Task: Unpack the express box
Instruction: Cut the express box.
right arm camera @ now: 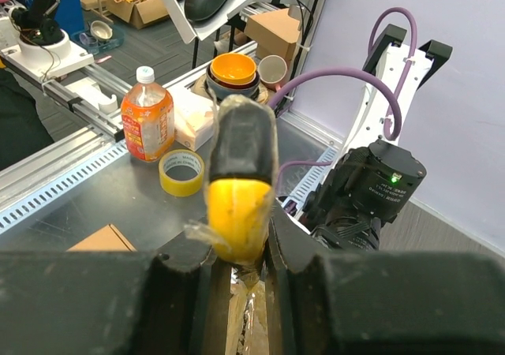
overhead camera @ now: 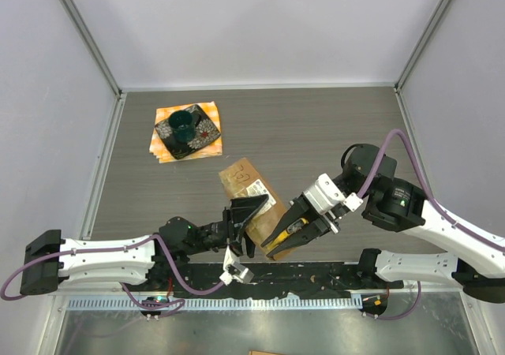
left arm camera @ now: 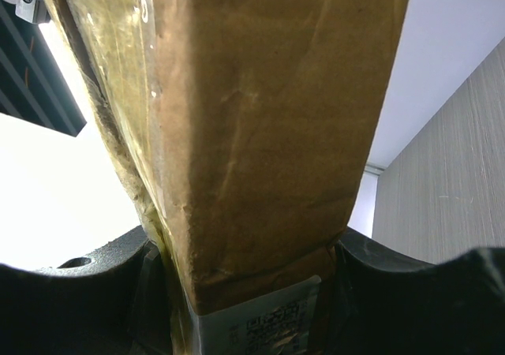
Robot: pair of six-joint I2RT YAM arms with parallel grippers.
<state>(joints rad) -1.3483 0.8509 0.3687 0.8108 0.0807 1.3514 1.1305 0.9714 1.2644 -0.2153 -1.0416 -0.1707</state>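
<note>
Far left: dark dish (overhead camera: 187, 128) on orange cloth (overhead camera: 211, 114), not my target. Next, my left gripper (overhead camera: 247, 214) reaches in from the near left. Its jaws pinch the express box (overhead camera: 243, 177) across its narrow width around the middle of its length, and in the wrist view cardboard fills the gap between the fingers (left arm camera: 87, 292). The box is mid-table (overhead camera: 331, 126), angled, far end toward the dish, white label (overhead camera: 256, 188) up. Can't tell if the near end is lifted. I judge it light, with walls stiff but dentable and shiny tape (left arm camera: 118, 95) slick, so hold it on the bare cardboard sides. Right of it, my right gripper (overhead camera: 286, 233) is clamped on a yellow-and-black tool (right arm camera: 239, 189) close by the box's near right edge; contact unclear.
</note>
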